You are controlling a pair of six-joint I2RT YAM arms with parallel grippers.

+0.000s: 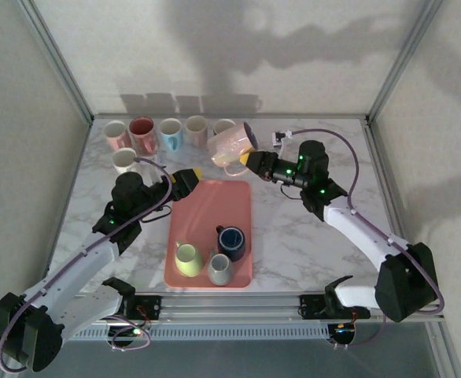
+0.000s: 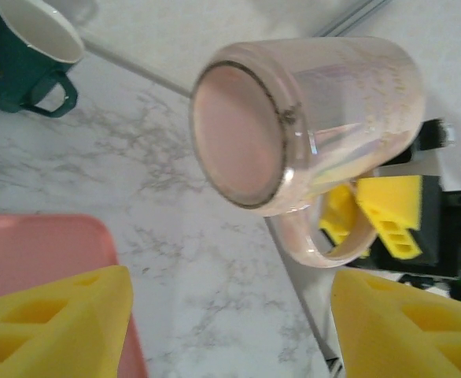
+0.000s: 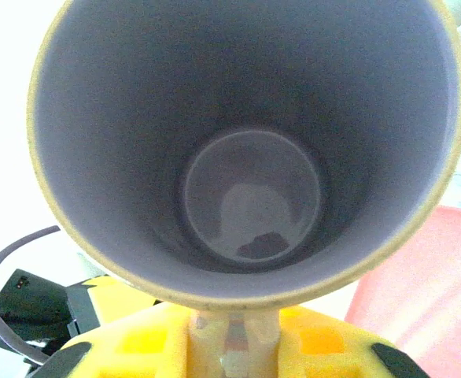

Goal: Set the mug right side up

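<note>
Holds the pink mug (image 1: 232,146) in the air just past the far edge of the tray (image 1: 215,201), tipped on its side, mouth toward the right arm and base toward the left. Pinches only the handle, with the right gripper (image 1: 250,161) shut narrow on it. Leaves the left gripper (image 1: 193,175) spread wide and empty at the tray's far left corner, near the mug's base but apart from it.

Not yet right side up. Could slip or swing from here: a thin pinch on a glossy handle, heavy body hanging off to one side, likely to pivot as the wrist rolls. Could also clip the row of mugs (image 1: 171,134) beyond the tray's far edge, or land rim-first on the tabletop (image 1: 309,236) if lowered before level. Might bump the open left gripper too — close company there.
</note>
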